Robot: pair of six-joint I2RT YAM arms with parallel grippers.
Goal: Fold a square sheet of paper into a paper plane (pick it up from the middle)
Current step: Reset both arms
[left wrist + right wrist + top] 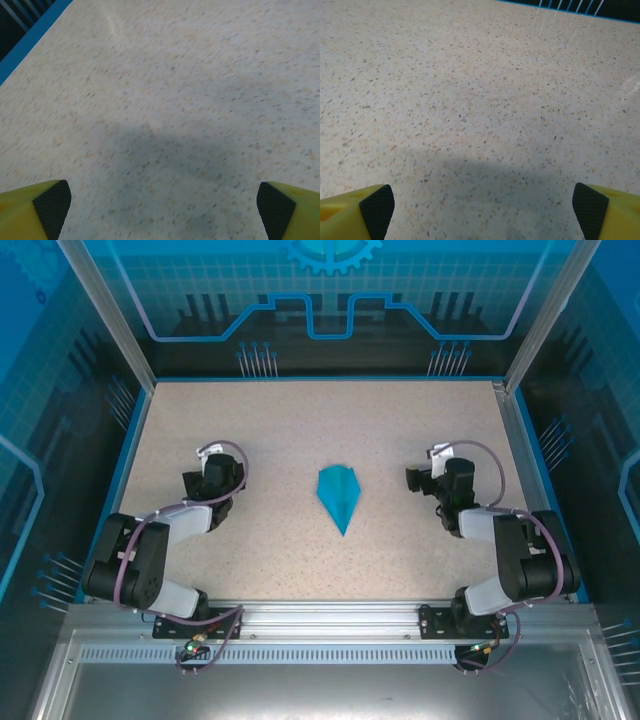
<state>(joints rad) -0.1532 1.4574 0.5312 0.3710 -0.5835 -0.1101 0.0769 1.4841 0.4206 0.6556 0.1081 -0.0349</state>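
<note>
Top view: paper plane flat at table centre, sharp tip toward 6 o'clock; left arm at 9, right arm at 3, both apart from it.
Left wrist: left fingers spread wide, empty.
Right wrist: right fingers wide apart, empty.

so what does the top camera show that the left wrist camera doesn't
Top: the paper plane lying flat between the left arm and right arm, tip toward their bases. Left wrist: the left gripper up close, yellow fingers with black pads spread wide, nothing between them. Both: the speckled table and its blue edge.
</note>
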